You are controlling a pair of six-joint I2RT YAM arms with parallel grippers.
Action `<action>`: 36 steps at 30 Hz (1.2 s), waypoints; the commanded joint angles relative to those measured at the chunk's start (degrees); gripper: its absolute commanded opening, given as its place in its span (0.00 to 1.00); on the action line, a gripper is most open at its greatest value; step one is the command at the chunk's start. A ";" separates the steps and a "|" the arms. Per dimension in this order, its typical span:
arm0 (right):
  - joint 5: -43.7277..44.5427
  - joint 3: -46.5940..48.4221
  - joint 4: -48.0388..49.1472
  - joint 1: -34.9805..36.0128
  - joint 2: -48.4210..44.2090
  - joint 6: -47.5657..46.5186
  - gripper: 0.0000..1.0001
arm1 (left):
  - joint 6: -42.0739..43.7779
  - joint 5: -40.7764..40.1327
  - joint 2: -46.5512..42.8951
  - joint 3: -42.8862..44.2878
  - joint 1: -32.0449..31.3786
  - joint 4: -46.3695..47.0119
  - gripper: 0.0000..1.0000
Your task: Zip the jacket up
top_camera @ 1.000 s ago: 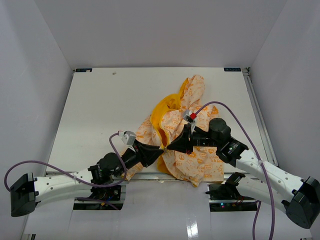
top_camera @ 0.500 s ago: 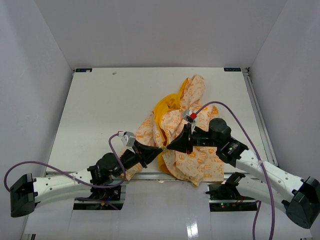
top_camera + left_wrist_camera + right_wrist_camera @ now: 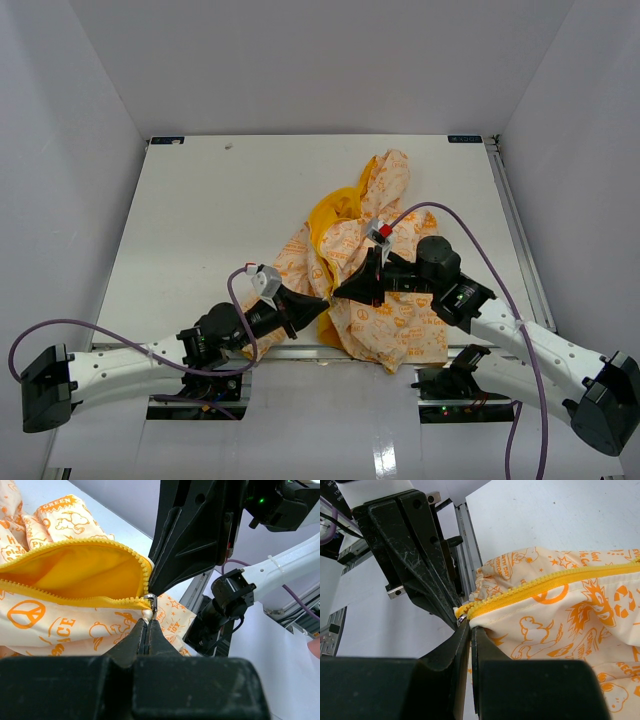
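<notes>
The jacket (image 3: 385, 310) lies crumpled at the near middle of the white table (image 3: 210, 200). It is soft cream cloth with orange print, and its smooth yellow lining gapes between toothed yellow zipper edges. The left gripper (image 3: 148, 626) is clenched on the cream hem just under the small metal slider (image 3: 150, 601). The right gripper (image 3: 466, 626) pinches the same corner from the opposite side.

Your left hand (image 3: 148, 628) has its fingers pressed together, pinching the cream hem of the jacket (image 3: 75, 625) just under the metal zipper slider (image 3: 151, 601). Above the slider, the zipper gapes open onto the yellow lining (image 3: 75, 572). The black tip of the right hand (image 3: 150, 586) meets the zipper's end.
</notes>
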 commanded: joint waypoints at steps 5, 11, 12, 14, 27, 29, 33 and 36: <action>1.32 2.46 7.59 -0.32 0.40 0.88 0.08 | 1.78 7.82 1.96 0.41 0.13 -5.11 0.00; 0.96 3.02 7.38 -0.32 0.75 0.83 0.08 | 1.88 11.38 5.76 2.29 2.26 -7.69 0.00; 0.94 3.13 7.33 -0.31 0.74 0.84 0.08 | 1.74 12.13 6.59 2.48 2.74 -7.82 0.00; 0.94 3.40 7.15 -0.29 0.66 0.85 0.08 | 1.60 13.12 7.53 2.73 3.01 -7.46 0.00; 1.65 1.44 4.13 -0.32 1.76 -0.52 0.08 | -0.58 8.96 3.33 3.44 6.36 -11.47 0.00; 1.77 1.63 4.08 -0.32 1.70 -0.39 0.08 | -0.88 9.63 2.74 3.56 6.88 -12.01 0.00; 2.04 2.00 3.46 -0.32 1.57 -0.15 0.16 | -2.32 9.52 0.98 2.73 8.09 -12.16 0.00; 3.56 2.66 -0.65 -0.30 1.70 -1.87 0.28 | -5.25 10.75 -0.51 1.48 10.42 -11.16 0.00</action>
